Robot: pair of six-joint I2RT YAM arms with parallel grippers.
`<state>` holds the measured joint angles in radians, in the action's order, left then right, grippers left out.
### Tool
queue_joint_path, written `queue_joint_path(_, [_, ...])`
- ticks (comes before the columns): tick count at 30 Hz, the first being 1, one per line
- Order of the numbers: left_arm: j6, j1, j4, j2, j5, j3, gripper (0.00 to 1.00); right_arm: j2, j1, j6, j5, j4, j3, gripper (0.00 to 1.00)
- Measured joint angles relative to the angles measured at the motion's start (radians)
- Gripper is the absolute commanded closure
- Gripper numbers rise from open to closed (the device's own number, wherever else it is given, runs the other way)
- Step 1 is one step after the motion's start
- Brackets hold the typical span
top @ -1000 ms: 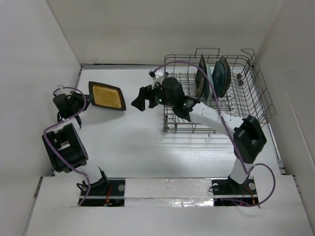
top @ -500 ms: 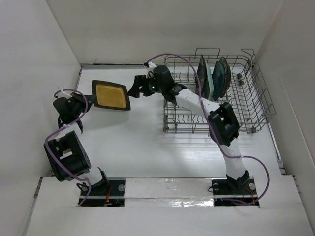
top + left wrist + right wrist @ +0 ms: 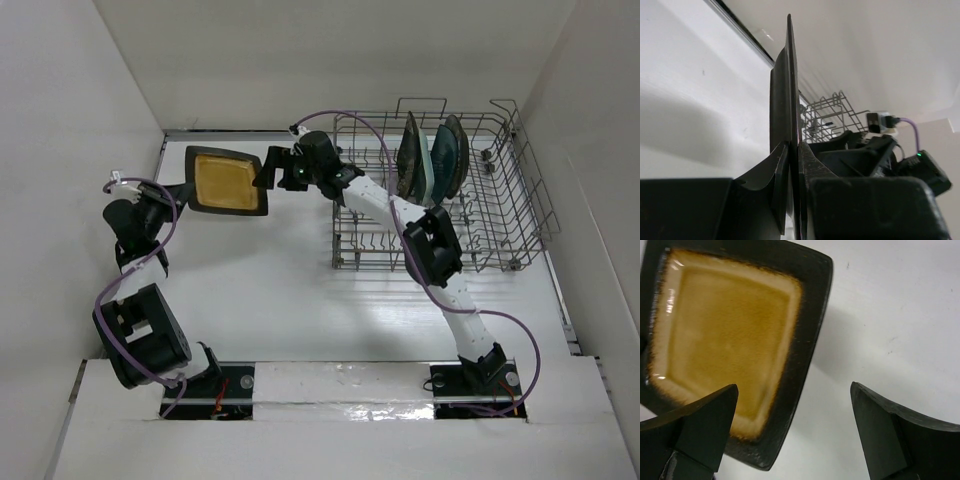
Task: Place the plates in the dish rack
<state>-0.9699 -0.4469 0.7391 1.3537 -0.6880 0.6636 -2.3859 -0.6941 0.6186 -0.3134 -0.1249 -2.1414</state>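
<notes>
Your left gripper (image 3: 792, 150) is clamping the left edge of the mustard-centred plate (image 3: 227, 182), holding it off the counter (image 3: 280, 300) near its far-left corner. Your right gripper (image 3: 265, 170) is hanging wide open just beside the plate's right edge, gripping nothing. The dish rack (image 3: 500, 215) is sitting at the far-right corner.

A second ago the right gripper (image 3: 268, 172) hung well apart from the mustard-centred plate (image 3: 226, 182). Its arm has since stretched out leftward, and the plate's edge now lies between its spread fingers (image 3: 700, 430), overlapping the finger on the left of the wrist view and clear of the other. Meanwhile the left gripper (image 3: 184, 191), clamped on the opposite edge, has carried the plate farther up the table toward those fingers, turning its yellow face more squarely upward.
</notes>
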Motion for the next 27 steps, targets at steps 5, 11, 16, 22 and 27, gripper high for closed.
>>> queue_joint_path(5, [-0.058, 0.0, 0.06, -0.005, -0.034, -0.018, 1.0, -0.014, 0.004, 0.056, -0.043, 0.034, 0.012, 0.0])
queue_joint_path(11, [-0.148, 0.0, 0.147, -0.032, -0.073, -0.075, 1.0, -0.014, 0.006, 0.128, -0.152, 0.173, 0.024, 0.0])
queue_joint_path(16, [-0.188, 0.0, 0.179, -0.095, -0.109, -0.085, 1.0, -0.014, 0.004, 0.218, -0.257, 0.374, 0.105, 0.08])
queue_joint_path(22, [-0.201, -0.008, 0.222, -0.152, -0.124, -0.121, 1.0, 0.003, -0.001, 0.301, -0.338, 0.587, 0.212, 0.55])
queue_joint_path(27, [-0.181, -0.013, 0.174, -0.166, -0.126, -0.147, 1.0, 0.104, 0.002, 0.38, -0.332, 0.708, 0.395, 0.82])
